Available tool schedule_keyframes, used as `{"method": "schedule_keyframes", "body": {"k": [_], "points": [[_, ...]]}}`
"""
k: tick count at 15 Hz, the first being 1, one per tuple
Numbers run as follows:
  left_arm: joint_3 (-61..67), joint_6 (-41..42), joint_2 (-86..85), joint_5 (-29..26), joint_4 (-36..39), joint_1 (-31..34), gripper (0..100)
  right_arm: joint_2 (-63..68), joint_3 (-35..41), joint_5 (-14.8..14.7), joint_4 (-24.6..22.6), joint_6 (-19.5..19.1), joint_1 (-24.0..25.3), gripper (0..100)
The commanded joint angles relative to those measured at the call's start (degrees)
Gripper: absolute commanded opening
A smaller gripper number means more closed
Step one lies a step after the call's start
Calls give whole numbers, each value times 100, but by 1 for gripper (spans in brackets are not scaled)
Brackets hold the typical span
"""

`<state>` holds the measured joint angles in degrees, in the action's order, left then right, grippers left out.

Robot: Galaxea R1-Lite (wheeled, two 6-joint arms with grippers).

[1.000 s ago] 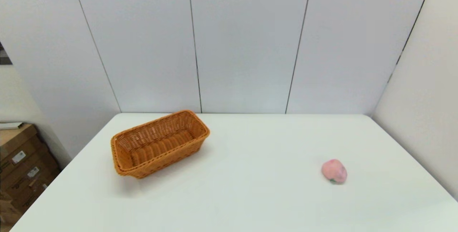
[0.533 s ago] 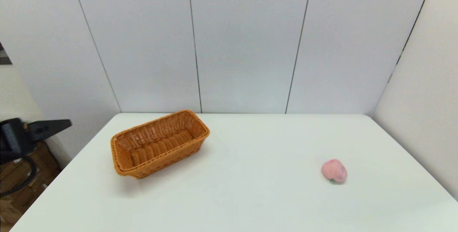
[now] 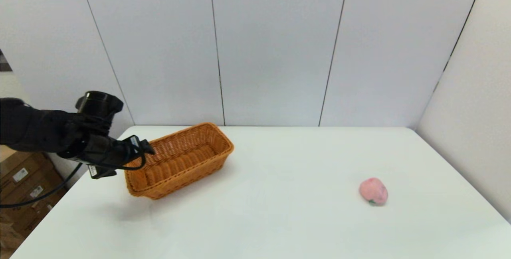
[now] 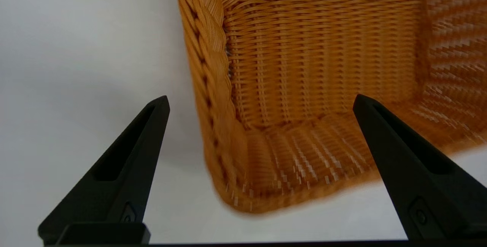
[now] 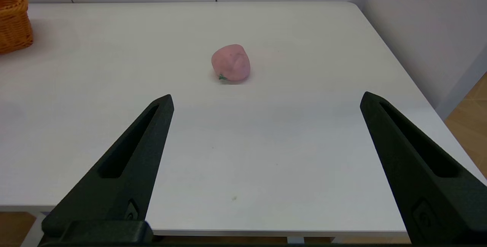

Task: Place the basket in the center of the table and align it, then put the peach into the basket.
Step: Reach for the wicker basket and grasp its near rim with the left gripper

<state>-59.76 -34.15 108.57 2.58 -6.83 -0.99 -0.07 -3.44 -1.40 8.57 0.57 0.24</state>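
Left hand (image 4: 258,102), fingers spread wide, straddles the basket (image 3: 178,160) rim; a shallow bite could tip it. Right hand (image 5: 266,100) parked open.

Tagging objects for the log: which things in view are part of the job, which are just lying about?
Job:
- basket, left side of the table, angled
- peach, right side, apart from the basket
- left hand, open, at the basket's near-left end
- right hand, open, back from the peach

Lying about:
- cardboard boxes beside the table
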Motion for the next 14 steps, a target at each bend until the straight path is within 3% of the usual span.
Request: {"method": "schedule_keyframes", "body": {"k": [1, 6, 7, 14], "points": [[-387, -338, 1202, -4, -100, 2, 100, -1, 1, 0, 4, 4, 2, 100], [-704, -374, 1667, -91, -223, 222, 100, -1, 1, 0, 4, -5, 2, 100], [-713, -400, 1667, -135, -231, 213, 0, -1, 1, 0, 4, 4, 2, 100], [-985, -611, 1474, -601, -583, 213, 0, -1, -8, -9, 31, -5, 2, 100]]}}
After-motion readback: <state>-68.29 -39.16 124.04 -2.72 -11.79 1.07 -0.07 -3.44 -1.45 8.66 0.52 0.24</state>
